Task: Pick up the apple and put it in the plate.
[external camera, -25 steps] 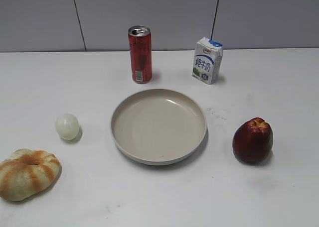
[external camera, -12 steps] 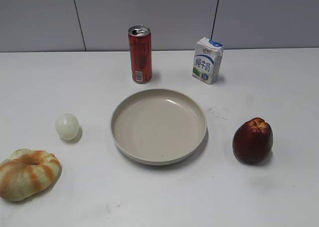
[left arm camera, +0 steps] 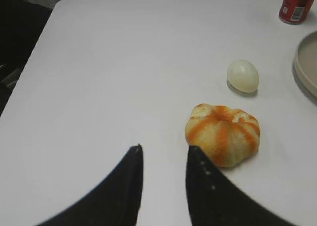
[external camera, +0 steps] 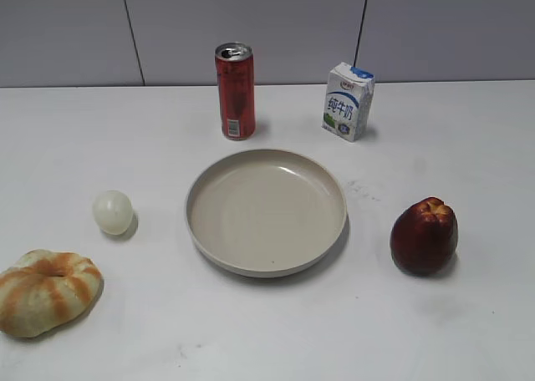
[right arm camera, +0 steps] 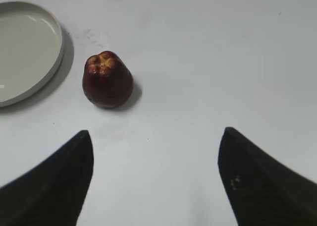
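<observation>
A: Where does the apple (external camera: 425,236) sit?

B: Upright on the white desk (external camera: 468,147), to the right of the plate (external camera: 266,211) and apart from it. In the right wrist view the apple (right arm camera: 107,79) stands just beside the plate's rim (right arm camera: 55,47), not touching, crown up with yellow patches showing.

A: And the right end effector (right arm camera: 155,179)?

B: Its 2 dark fingers (right arm camera: 54,184) are spread wide apart, hovering over bare desk short of the apple, holding nothing.

A: The left end effector (left arm camera: 163,184)?

B: Its 2 fingers (left arm camera: 126,186) stand only a narrow gap apart, with nothing between them, above the desk near the striped bread (left arm camera: 223,134). The pale ball (left arm camera: 242,76) lies beyond the bread.

A: What else is on the desk?

B: In the exterior view, a red can (external camera: 236,91) stands behind the plate, a milk carton (external camera: 348,101) to its right, the pale ball (external camera: 113,212) left of the plate, and the bread (external camera: 46,292) at the near left corner. Neither arm shows in that view.
</observation>
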`<action>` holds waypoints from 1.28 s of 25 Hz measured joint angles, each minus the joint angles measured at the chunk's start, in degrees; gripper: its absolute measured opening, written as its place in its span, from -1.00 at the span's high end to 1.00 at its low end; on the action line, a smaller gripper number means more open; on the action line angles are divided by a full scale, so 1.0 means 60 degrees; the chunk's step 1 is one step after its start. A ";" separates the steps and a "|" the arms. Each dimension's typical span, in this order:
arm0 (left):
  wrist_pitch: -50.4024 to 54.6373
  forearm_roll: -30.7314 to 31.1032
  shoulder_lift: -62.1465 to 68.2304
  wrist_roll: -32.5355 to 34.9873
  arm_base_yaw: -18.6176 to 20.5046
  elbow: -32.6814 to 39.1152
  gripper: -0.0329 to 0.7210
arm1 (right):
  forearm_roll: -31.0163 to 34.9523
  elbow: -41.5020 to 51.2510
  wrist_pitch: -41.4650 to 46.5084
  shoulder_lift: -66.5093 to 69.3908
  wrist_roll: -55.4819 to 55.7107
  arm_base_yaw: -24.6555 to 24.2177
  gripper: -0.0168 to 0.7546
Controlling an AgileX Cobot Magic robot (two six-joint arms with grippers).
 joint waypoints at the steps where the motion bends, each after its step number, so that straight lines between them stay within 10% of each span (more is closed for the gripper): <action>1: 0.0000 0.0000 0.0000 0.0000 0.0000 0.0000 0.29 | 0.0109 -0.0202 0.0000 0.0470 0.0011 0.0000 -0.57; 19: 0.0000 0.0000 0.0000 0.0000 0.0000 0.0000 0.29 | 0.0547 -0.3406 0.1130 0.7592 0.0063 0.0152 -0.57; 32: 0.0000 0.0000 0.0000 0.0000 0.0000 0.0000 0.29 | -0.0403 -0.4317 -0.0112 1.0661 0.1333 0.2804 -0.57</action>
